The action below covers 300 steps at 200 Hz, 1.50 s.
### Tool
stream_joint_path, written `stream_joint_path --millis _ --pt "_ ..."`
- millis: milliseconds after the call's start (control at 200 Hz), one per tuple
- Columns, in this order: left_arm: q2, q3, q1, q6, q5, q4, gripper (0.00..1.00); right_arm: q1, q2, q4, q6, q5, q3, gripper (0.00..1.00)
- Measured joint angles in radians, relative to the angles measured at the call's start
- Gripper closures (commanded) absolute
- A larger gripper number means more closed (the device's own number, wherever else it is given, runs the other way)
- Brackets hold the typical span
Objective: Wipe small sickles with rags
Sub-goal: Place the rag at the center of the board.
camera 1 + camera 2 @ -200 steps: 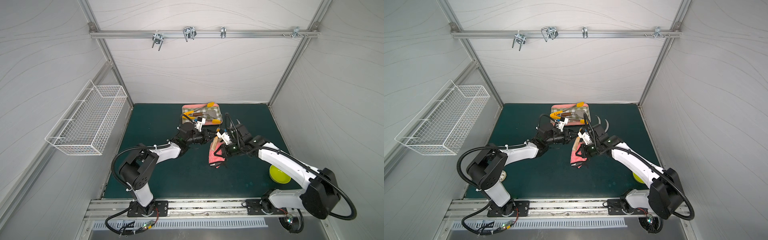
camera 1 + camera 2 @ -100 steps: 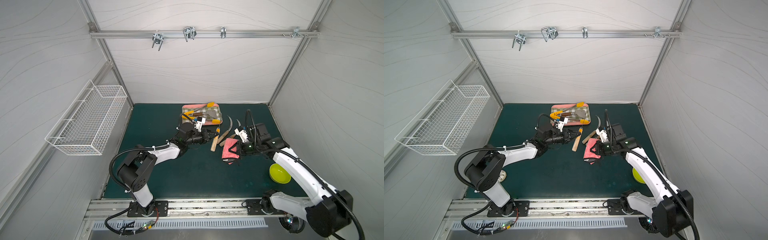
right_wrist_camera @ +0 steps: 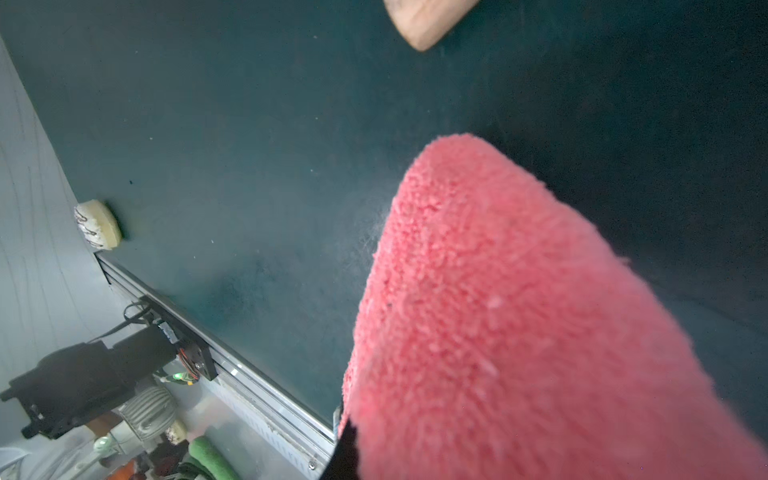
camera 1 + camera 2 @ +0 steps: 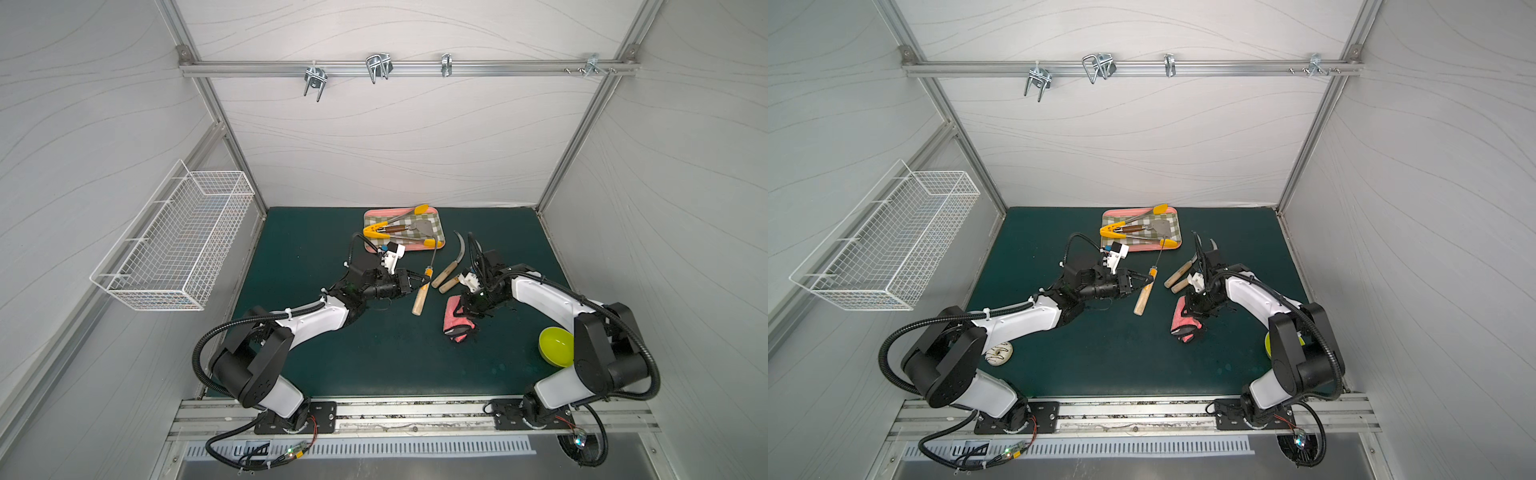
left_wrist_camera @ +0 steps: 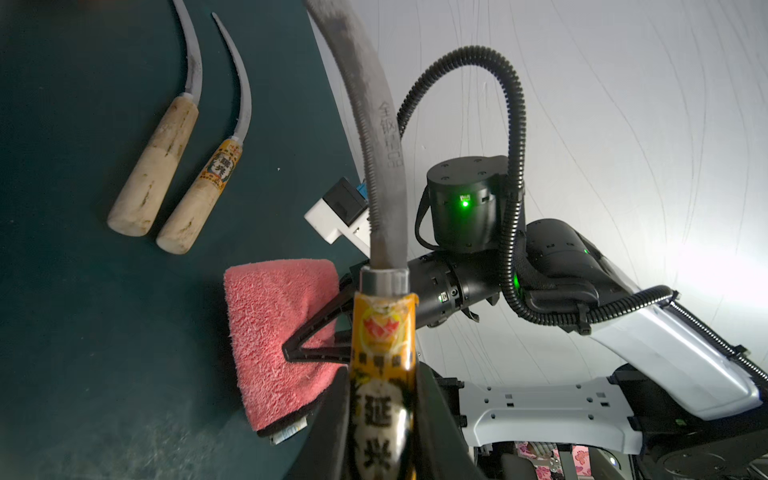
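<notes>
Near the centre in both top views, the left gripper (image 4: 420, 284) is clamped on a small sickle (image 4: 417, 303) near the orange band at the top of its pale handle. The handle slants toward the lower edge of the frame, and the thin blade reaches up to the pink-rimmed checked tray (image 4: 411, 250). The left wrist view shows the jaws on either side of that labelled handle (image 5: 382, 374), with the grey blade curving off the top of the frame. Right of centre, two other sickles (image 4: 444, 275) lie side by side on the dark green mat (image 4: 374, 357), handles nearly touching. One is plain wood and one is banded (image 5: 205, 183). Just below them lies the pink rag (image 4: 455, 328), folded, with its dark backing showing at the lower end. The right gripper (image 4: 466, 308) sits at the rag's upper end with its black fingers (image 5: 316, 328) against the pink pile. Whether they pinch the cloth or stand slightly apart, I cannot tell. Yellow-tipped tongs (image 4: 376, 231) and a spatula (image 4: 420, 227) rest on the tray, and a green bowl (image 4: 555, 345) sits at the lower right.
</notes>
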Motion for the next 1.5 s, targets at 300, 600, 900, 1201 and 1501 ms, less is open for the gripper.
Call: stream_joint_path --millis 300,600,900,1201,1501 --pt "-0.002 -0.02 0.0 0.028 -0.004 -0.047 1.0 0.019 -0.027 -0.04 -0.018 0.007 0.031 0.52" --pt "-0.002 -0.022 0.0 0.037 -0.003 -0.05 1.0 0.019 -0.149 -0.177 -0.027 0.114 0.098 0.48" --pt "-0.007 -0.04 0.0 0.039 -0.003 -0.055 1.0 0.019 -0.138 -0.185 -0.018 0.143 0.077 0.5" --pt "-0.012 -0.06 0.0 0.039 -0.003 -0.054 1.0 0.02 -0.177 -0.185 -0.005 0.152 0.08 0.47" --pt "-0.016 -0.08 0.0 0.039 -0.004 -0.045 1.0 0.032 -0.134 -0.098 0.012 -0.063 0.075 0.48"
